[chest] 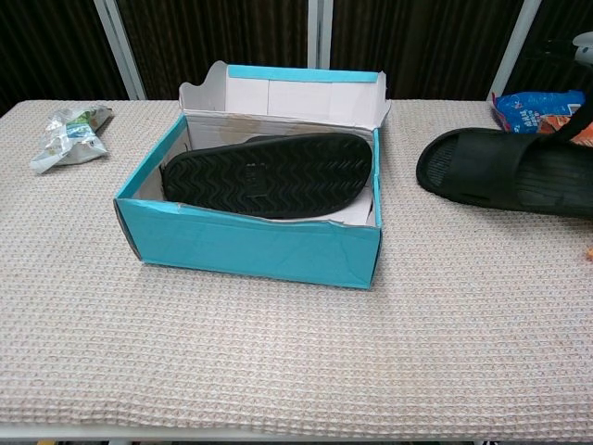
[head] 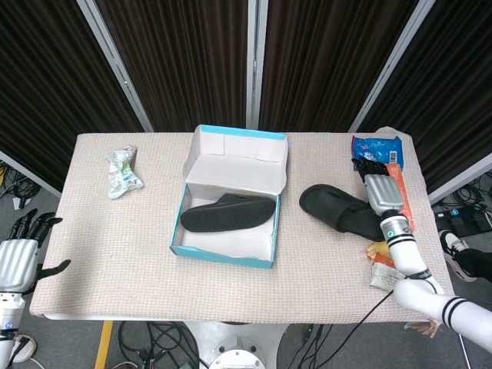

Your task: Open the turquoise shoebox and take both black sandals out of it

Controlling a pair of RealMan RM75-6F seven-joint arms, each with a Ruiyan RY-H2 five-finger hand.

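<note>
The turquoise shoebox (head: 221,254) (chest: 250,246) stands open mid-table, its lid (head: 238,157) upright at the back. One black sandal (head: 228,213) (chest: 269,174) lies inside it, sole up. The other black sandal (head: 340,211) (chest: 500,171) lies flat on the table to the right of the box. My right hand (head: 380,190) sits over that sandal's heel end and no longer grips it; in the chest view a dark finger (chest: 576,122) crosses the sandal at the frame edge. My left hand (head: 19,257) hangs off the table's near left corner, fingers spread, holding nothing.
A crumpled foil wrapper (head: 123,171) (chest: 69,130) lies at the far left. A blue snack bag (head: 377,146) (chest: 537,109) and an orange box (head: 400,196) sit behind my right hand. Small snack packets (head: 380,269) lie near the right front edge.
</note>
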